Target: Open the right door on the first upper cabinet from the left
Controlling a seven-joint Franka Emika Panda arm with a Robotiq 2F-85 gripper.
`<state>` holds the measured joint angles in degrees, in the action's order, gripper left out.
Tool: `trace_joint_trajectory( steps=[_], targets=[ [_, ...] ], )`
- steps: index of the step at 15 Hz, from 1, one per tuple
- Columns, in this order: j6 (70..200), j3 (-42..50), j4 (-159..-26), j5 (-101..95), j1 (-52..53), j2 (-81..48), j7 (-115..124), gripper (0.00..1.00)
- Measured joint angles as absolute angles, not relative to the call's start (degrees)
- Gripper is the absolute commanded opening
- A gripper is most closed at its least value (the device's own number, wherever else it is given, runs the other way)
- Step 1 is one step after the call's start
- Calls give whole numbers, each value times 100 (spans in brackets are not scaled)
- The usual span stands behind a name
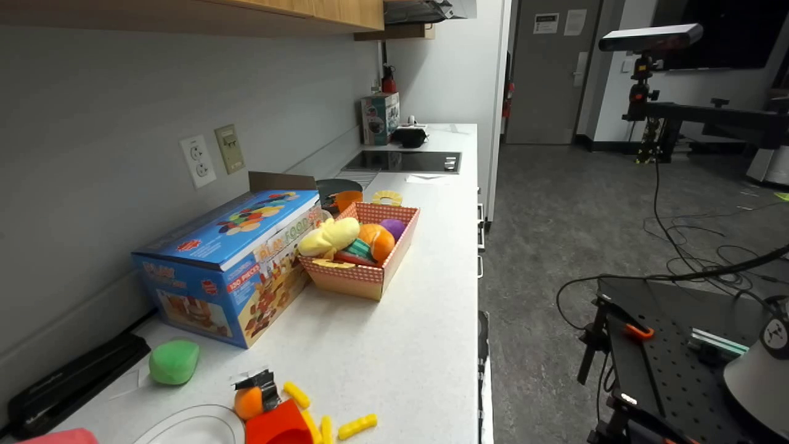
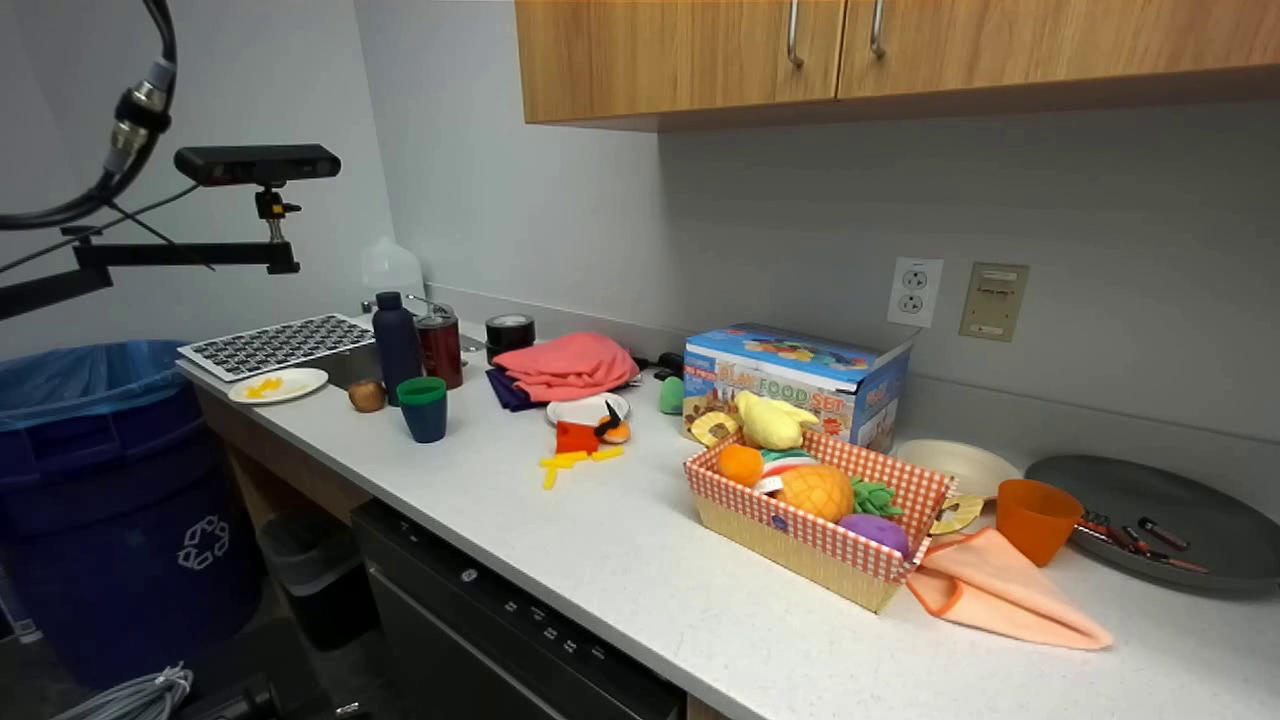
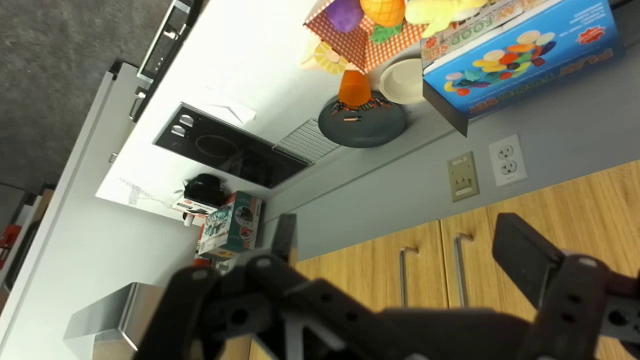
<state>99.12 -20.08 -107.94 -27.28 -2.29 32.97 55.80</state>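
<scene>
The first upper cabinet (image 2: pixel 690 60) is light-brown wood with two doors, both shut. Its underside also shows in an exterior view (image 1: pixel 148 18). The right door (image 2: pixel 1080 45) has a metal bar handle (image 2: pixel 877 28) beside the centre seam; its top is cut off. The wrist view stands upside down, so the right door (image 3: pixel 345 265) lies left of the seam there, with its handle (image 3: pixel 403 275). My gripper (image 3: pixel 400 237) is open and empty, its fingers spread either side of both handles, apparently without touching them. The gripper is out of view in both exterior views.
Below the cabinet, a blue play-food box (image 1: pixel 234 259) and a checked basket (image 1: pixel 351 283) of toy food stand on the white countertop (image 1: pixel 419 345). A range hood (image 3: pixel 115 310) juts out beyond the cabinet. The arm's base (image 1: pixel 761 382) stands on a black cart (image 1: pixel 684 394).
</scene>
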Motion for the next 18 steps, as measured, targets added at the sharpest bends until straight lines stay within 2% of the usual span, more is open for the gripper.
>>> trace_joint_trajectory(
  steps=[5, 18],
  targets=[
    [9365, -2070, -10683, -2704, -228, 3253, 5672, 100],
    [9341, -1947, -10670, -2191, 4, 3197, 5468, 100]
  ],
)
